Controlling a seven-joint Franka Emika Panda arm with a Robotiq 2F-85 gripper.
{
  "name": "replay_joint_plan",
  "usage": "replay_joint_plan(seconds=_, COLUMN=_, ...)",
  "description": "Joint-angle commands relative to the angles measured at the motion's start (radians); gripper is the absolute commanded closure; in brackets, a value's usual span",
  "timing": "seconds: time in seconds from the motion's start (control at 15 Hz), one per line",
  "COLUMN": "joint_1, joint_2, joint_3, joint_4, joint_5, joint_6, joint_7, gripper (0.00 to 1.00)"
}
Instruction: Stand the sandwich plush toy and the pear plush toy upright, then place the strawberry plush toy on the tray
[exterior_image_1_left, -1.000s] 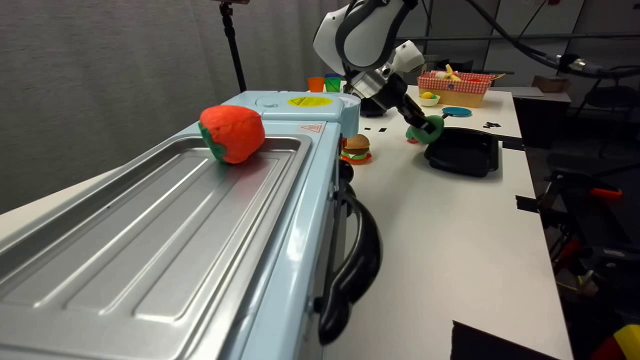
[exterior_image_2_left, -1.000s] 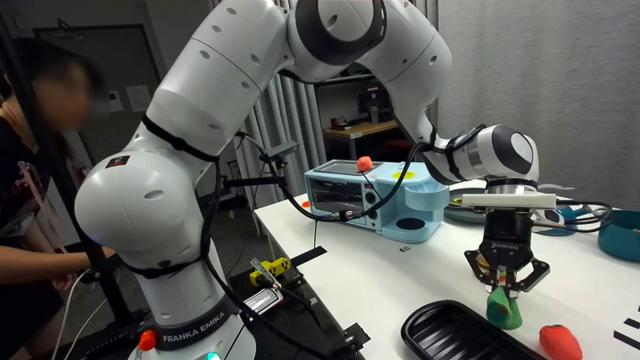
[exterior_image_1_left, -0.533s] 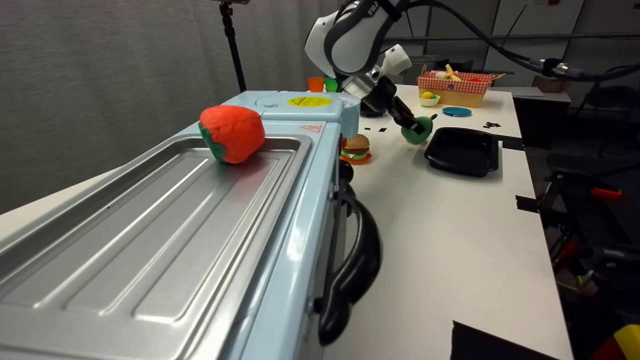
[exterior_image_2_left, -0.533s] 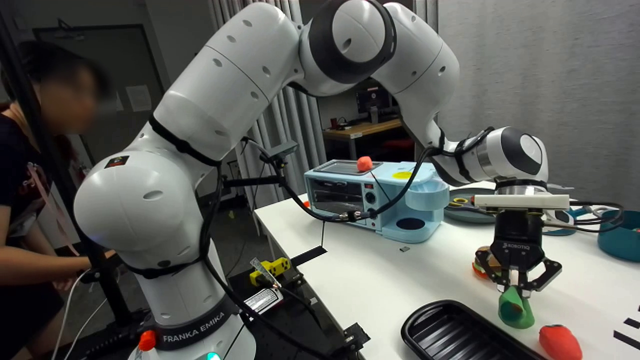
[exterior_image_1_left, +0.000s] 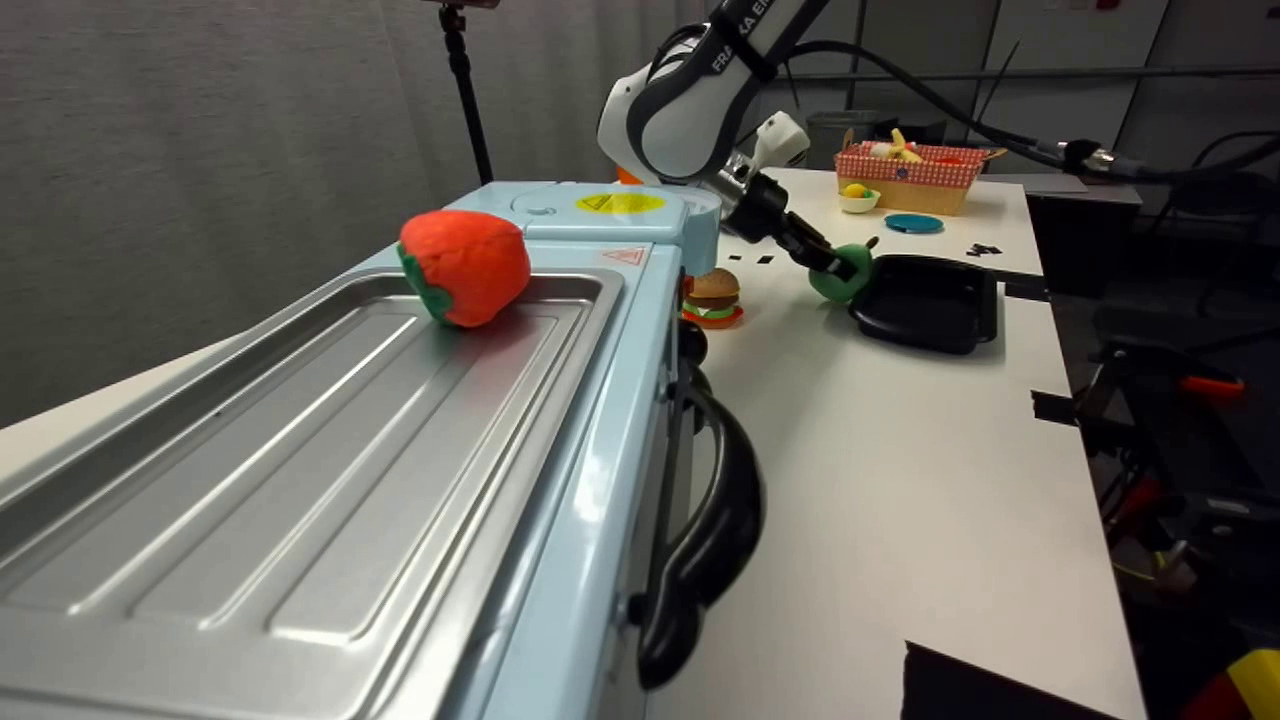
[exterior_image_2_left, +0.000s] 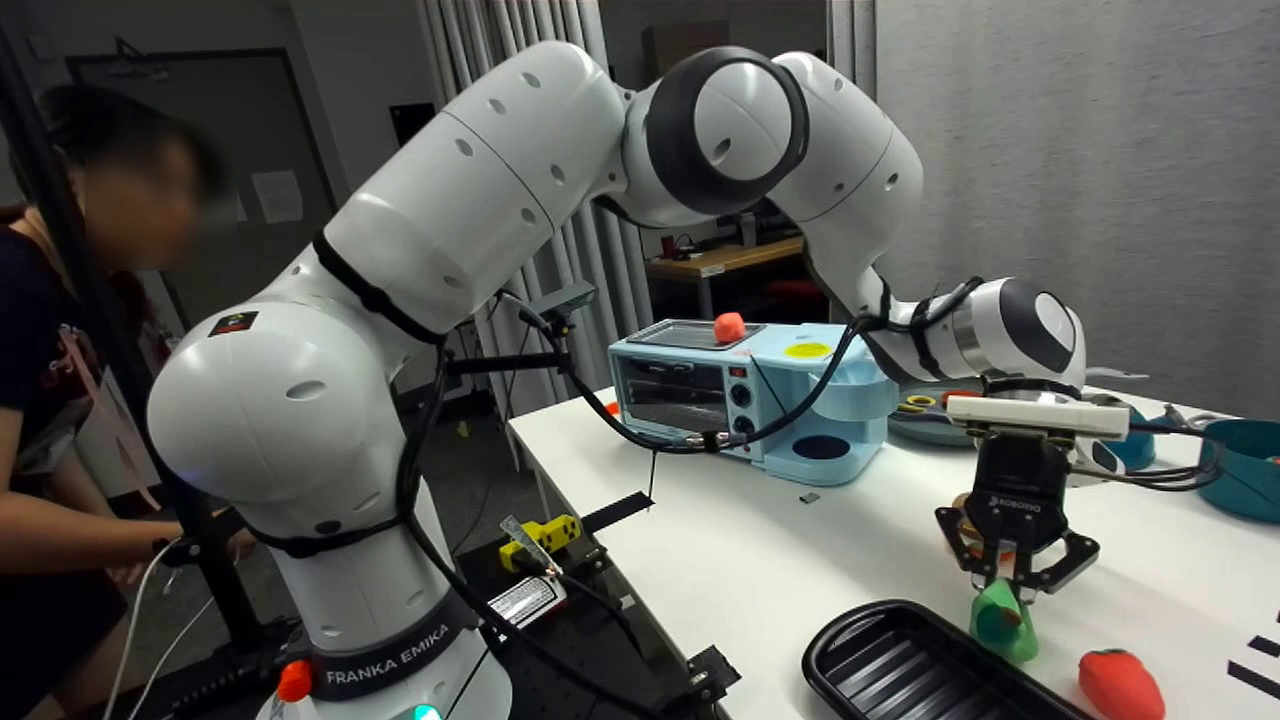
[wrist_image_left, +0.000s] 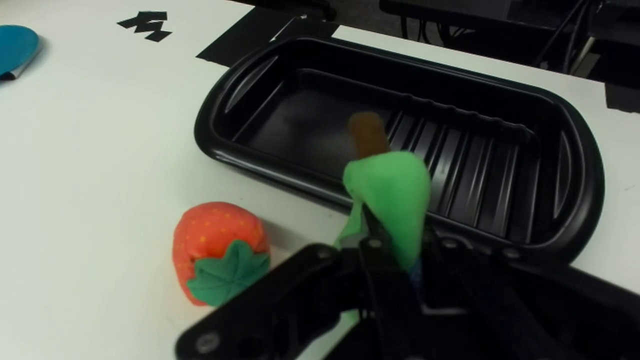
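One hand (exterior_image_2_left: 1005, 579), one pear plush toy (wrist_image_left: 392, 182), one sandwich plush toy (exterior_image_1_left: 712, 299) and one black tray (wrist_image_left: 310, 120) are present. Strawberry plush toy (wrist_image_left: 220, 250) quantity: one, lower left of the wrist view. Quantity one each, in an exterior view: red-orange object (exterior_image_1_left: 468, 265), left of centre; basket (exterior_image_1_left: 905, 195), upper right.

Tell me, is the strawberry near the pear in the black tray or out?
Out: the strawberry lies on the white table, which shows between it and the tray.
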Motion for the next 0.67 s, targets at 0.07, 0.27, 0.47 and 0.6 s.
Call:
replay_joint_plan(seconds=0.07, joint_1=-0.022, joint_2=0.070, joint_3=0.013, joint_4=0.116, joint_5=0.006, joint_6=-0.111, joint_7=-0.042, gripper=0.59)
replay_joint_plan(seconds=0.27, joint_1=-0.025, joint_2=0.090, joint_3=0.013, joint_4=0.149, joint_5=0.005, joint_6=-0.146, joint_7=-0.045, gripper=0.37)
replay_joint_plan(seconds=0.47, joint_1=-0.026, joint_2=0.107, joint_3=0.015, joint_4=0.177, joint_5=0.005, joint_6=-0.171, joint_7=-0.046, gripper=0.14)
replay_joint_plan(seconds=0.6, joint_1=-0.028, joint_2=0.117, joint_3=0.016, joint_4=0.194, joint_5=0.006, joint_6=-0.183, joint_7=-0.047, gripper=0.01)
